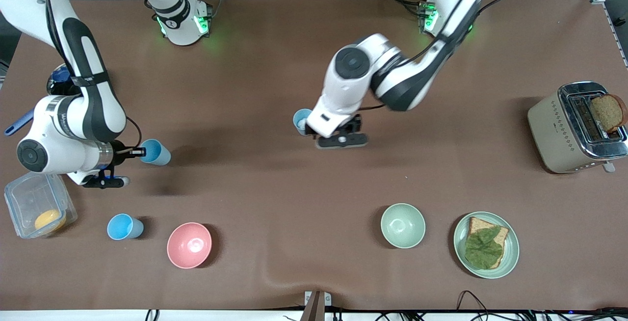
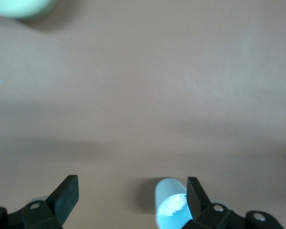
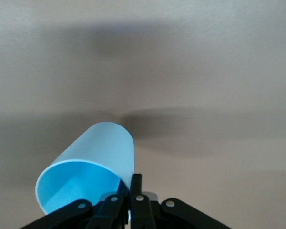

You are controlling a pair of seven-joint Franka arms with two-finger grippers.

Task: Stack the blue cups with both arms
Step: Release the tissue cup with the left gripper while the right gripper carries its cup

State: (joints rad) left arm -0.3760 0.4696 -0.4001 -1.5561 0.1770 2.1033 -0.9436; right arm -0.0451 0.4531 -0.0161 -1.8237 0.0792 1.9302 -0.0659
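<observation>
My right gripper [image 1: 139, 152] is shut on the rim of a light-blue cup [image 1: 156, 152] and holds it tilted above the table near the right arm's end. In the right wrist view the cup [image 3: 93, 167] sits at the closed fingers [image 3: 136, 185]. A second blue cup [image 1: 301, 120] stands at mid-table. My left gripper [image 1: 311, 128] is open high over it. In the left wrist view that cup [image 2: 170, 206] is just inside one fingertip [image 2: 193, 188], and my left gripper [image 2: 131, 187] spreads wide. A third blue cup [image 1: 124, 227] stands upright beside the pink bowl [image 1: 189, 245].
A clear plastic box [image 1: 38, 205] with an orange item stands at the right arm's end. A pale green bowl [image 1: 403, 225] and a green plate [image 1: 462, 257] with bread and lettuce lie near the front camera. A toaster [image 1: 554, 129] holding a bread slice stands at the left arm's end.
</observation>
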